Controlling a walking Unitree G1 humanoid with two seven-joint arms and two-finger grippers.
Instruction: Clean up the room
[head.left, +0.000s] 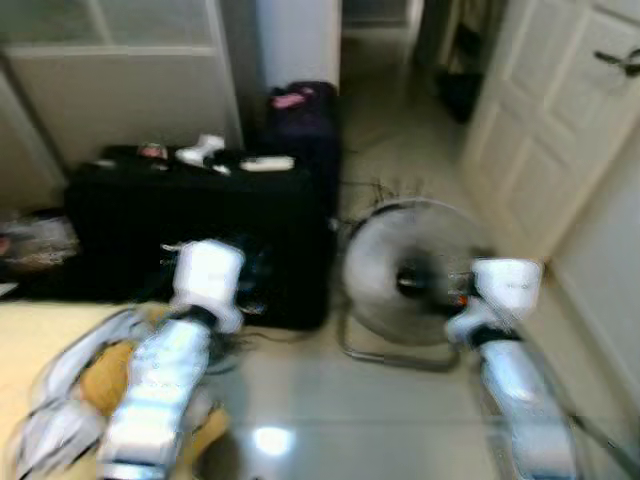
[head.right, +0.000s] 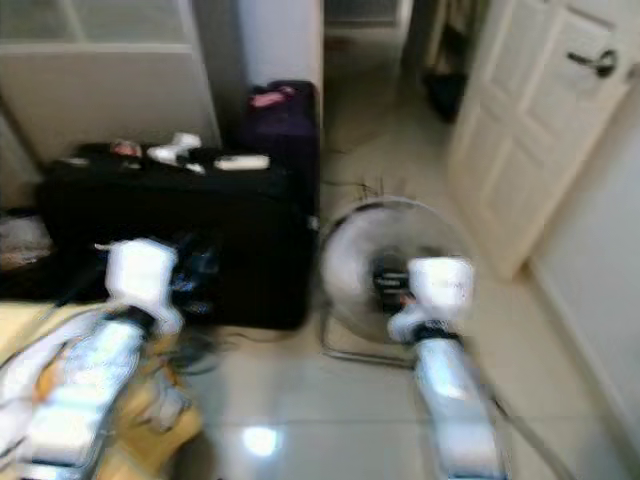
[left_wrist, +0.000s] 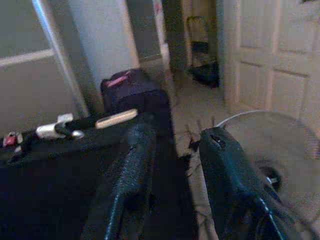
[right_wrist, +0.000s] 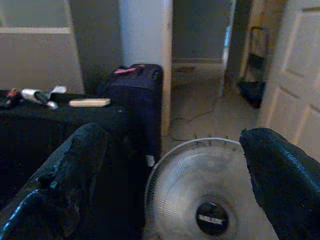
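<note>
Gaping wide, the right gripper (right_wrist: 175, 175) has empty jaws framing the floor fan (right_wrist: 200, 192); the left gripper (left_wrist: 172, 170), jaws narrowly parted and empty, faces the black suitcase (left_wrist: 65, 175). Clothes (head.left: 95, 390) lie heaped below it.

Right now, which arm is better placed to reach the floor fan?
Right, probably. The right gripper is open and faces the floor fan directly, while the left gripper points toward the black suitcase.

Blurred eye views, dim wrist views, floor glare.
</note>
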